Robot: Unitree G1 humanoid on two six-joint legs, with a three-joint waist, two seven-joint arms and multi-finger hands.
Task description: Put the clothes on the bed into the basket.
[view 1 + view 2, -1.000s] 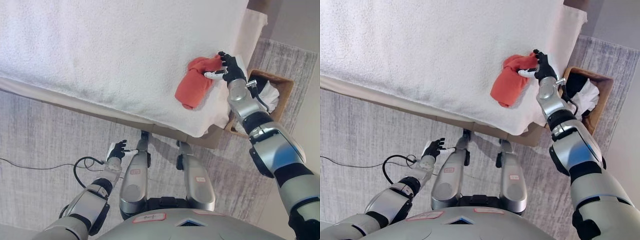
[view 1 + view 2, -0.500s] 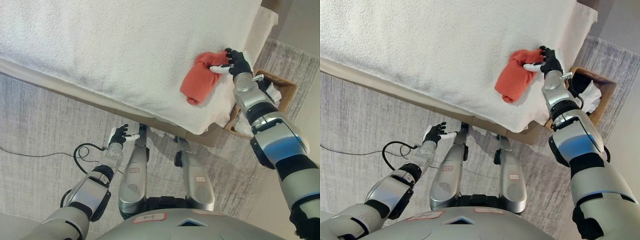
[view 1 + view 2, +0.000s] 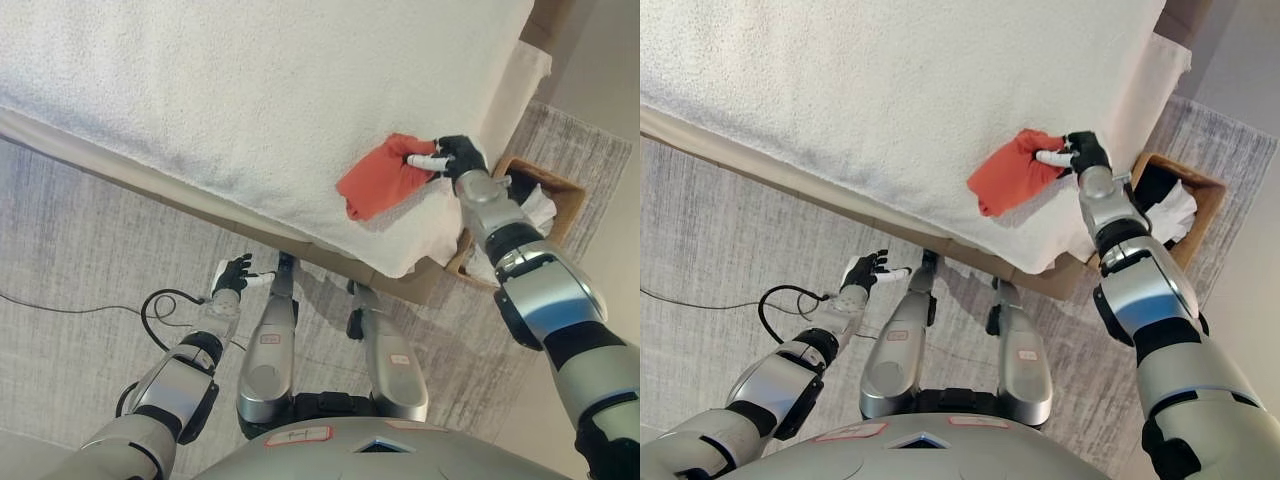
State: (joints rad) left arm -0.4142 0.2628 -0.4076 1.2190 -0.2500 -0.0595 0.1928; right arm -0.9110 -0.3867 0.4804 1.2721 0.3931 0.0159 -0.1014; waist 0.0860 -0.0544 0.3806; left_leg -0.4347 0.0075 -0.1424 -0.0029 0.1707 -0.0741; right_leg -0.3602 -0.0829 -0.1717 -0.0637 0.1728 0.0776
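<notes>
The right hand pinched the red cloth near the bed corner, its long axis running from 2 to 8 o'clock. The basket sat at 3 o'clock beside the bed. The left hand hung low over the floor, fingers loosely spread.

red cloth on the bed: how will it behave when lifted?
Probably floppy: the red cloth lies crumpled in soft folds on the white bedspread. Likely light, since the right hand pinches only its edge. It may drape and drag towards the basket.
</notes>
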